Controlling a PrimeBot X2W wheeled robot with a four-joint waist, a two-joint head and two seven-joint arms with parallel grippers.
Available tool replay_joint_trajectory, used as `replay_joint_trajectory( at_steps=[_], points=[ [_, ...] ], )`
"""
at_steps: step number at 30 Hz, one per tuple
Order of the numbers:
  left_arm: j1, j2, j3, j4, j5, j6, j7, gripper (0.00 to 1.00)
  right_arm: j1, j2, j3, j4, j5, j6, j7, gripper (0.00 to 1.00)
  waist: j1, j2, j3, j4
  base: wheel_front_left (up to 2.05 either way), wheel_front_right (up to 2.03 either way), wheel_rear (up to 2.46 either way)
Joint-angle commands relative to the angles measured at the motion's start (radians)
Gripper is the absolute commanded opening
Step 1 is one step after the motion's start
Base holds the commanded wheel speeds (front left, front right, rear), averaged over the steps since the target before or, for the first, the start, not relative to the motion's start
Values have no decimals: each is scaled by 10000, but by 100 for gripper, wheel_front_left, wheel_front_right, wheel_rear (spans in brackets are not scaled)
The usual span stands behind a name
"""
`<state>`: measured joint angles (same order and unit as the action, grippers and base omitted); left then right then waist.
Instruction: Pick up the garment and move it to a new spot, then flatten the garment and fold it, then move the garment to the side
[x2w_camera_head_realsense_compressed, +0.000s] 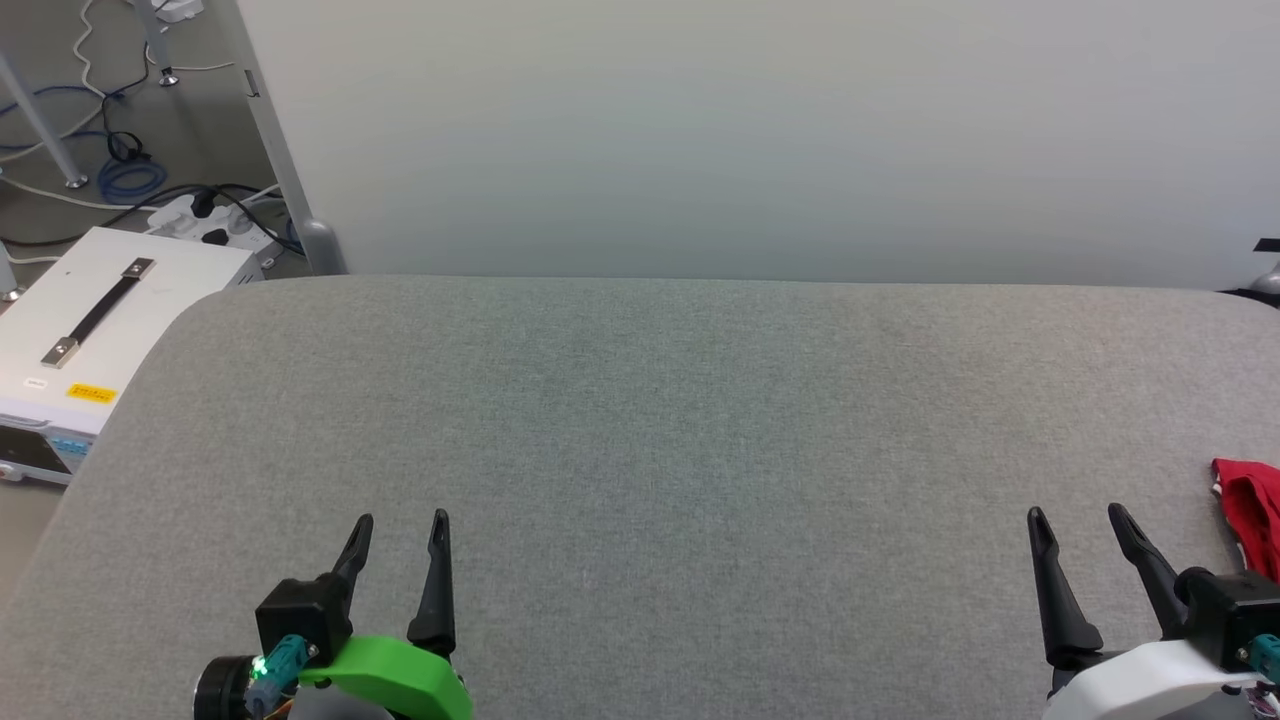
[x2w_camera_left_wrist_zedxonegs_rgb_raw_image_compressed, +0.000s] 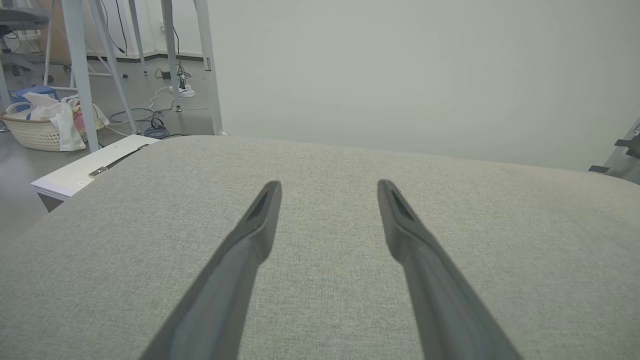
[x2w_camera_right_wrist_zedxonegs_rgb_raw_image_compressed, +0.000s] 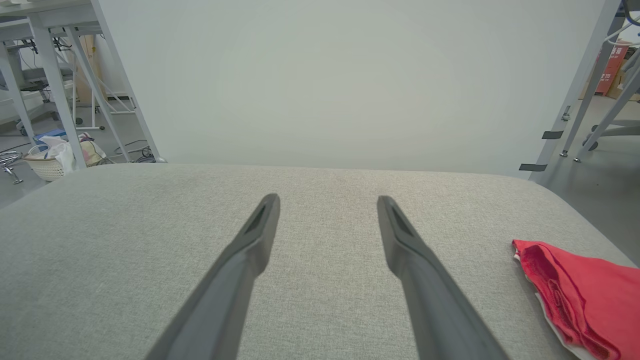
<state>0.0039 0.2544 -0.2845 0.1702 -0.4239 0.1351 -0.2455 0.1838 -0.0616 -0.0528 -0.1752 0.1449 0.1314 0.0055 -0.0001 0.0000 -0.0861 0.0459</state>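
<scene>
Right gripper (x2w_camera_head_realsense_compressed: 1075, 512) splayed; red garment (x2w_camera_right_wrist_zedxonegs_rgb_raw_image_compressed: 585, 295) just beside, lengthwise near-to-far

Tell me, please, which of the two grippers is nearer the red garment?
The right gripper, the white-mounted one: the garment lies just to its right, whereas the green-mounted left gripper sits far off.

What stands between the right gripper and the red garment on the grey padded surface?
Nothing visible. The red fabric garment lies to the right of the open right gripper, near the edge of the grey cloth-covered surface, with bare cloth between them.
</scene>
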Motion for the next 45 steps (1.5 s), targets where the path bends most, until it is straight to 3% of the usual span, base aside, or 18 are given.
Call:
replay_joint_trajectory(
  at_steps=[1,23,24,45],
  points=[
    [87,80,-11,42,-71,-45,7,100,116,45,12,-87,15,-7,23,100,1,0,25,-22,0,0,0],
    [-188,90,-157,240,-130,-36,-1,100,22,88,25,-64,-107,-7,44,100,1,0,136,-92,0,0,0],
    [-54,43,-140,204,-45,-33,21,0,-3,65,18,-19,-17,0,25,0,1,0,138,-92,0,0,0],
    [-46,-281,311,-88,602,-230,384,0,-280,71,91,252,-226,-1,11,0,1,0,248,-147,0,0,0]
  ],
)
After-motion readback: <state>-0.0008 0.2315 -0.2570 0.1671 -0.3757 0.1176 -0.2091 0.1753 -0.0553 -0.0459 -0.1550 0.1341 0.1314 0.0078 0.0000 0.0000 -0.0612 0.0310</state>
